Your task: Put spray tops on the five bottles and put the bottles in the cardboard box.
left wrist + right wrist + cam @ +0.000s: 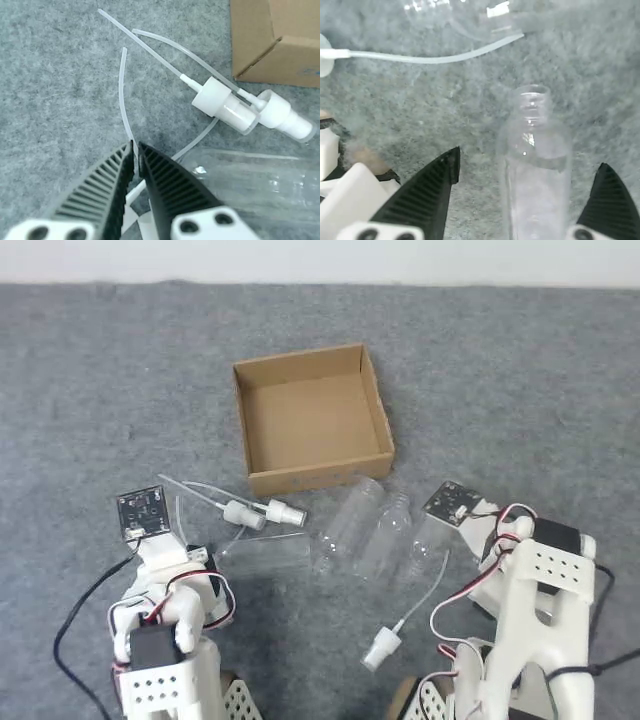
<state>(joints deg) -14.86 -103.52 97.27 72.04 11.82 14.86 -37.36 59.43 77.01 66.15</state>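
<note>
The box (318, 473) sits open side up at the middle of the bench (120, 380). At 6 o'clock from it, near its front wall, 3 bottles (385, 532) lie side by side. A 4th bottle (265, 552) lies on its side at 9 o'clock from that row, just beside the left arm.

2 tops (265, 513) lie together at 12 o'clock from the 4th bottle, between it and the box. Their thin tubes trail off toward 10 o'clock. 1 more top (381, 648) lies at 6 o'clock from the row, between the 2 arms, and its tube curves up toward 1 o'clock.

The left tool (134, 146) is clenched to a narrow slit. A tube (121, 85) runs near its tips, but it is grasping nothing. The 4th bottle lies just beside the tool.

The right tool (530, 159) is released, with its jaws spread wide. 1 bottle (535, 170) lies between them with its neck pointing away from the wrist, and bench shows on both sides of it. Neither finger touches it.
</note>
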